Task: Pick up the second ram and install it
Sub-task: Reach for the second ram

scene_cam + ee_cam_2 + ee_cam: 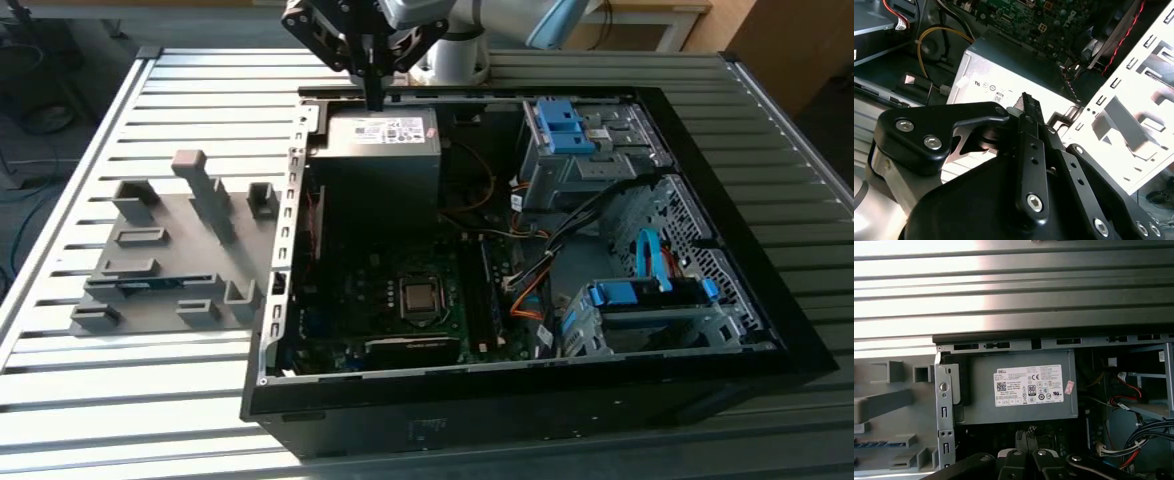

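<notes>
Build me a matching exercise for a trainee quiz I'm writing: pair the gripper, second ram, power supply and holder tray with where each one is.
Things:
1. gripper
2. second ram
3. power supply
4. holder tray

Places:
A. lying in a slot of the holder tray
B. on the slatted table, at the exterior view's left of the computer case
C. inside the case, carrying a white label
D. hovering over the power supply, holding nothing

Pairs: 1-D, 2-A, 3-C, 4-B.
</notes>
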### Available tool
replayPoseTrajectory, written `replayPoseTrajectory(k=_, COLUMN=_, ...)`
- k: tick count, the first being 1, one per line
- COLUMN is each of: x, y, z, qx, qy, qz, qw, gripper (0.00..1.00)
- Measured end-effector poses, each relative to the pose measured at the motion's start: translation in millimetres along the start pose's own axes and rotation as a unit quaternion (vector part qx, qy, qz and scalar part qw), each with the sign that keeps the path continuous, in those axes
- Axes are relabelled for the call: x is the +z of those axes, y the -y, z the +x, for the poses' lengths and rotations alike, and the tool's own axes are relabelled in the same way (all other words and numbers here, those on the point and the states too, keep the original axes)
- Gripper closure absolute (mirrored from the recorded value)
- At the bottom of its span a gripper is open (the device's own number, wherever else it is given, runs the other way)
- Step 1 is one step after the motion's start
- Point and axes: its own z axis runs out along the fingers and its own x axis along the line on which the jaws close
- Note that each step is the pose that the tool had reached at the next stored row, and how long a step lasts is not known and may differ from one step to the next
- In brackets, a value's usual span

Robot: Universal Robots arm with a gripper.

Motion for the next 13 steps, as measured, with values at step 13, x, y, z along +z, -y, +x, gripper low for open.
replayPoseTrajectory(k=13, x=0.0, y=0.2, z=2.8, qx=0.0, qy=0.0, qz=0.0, qw=1.0, gripper=0.89)
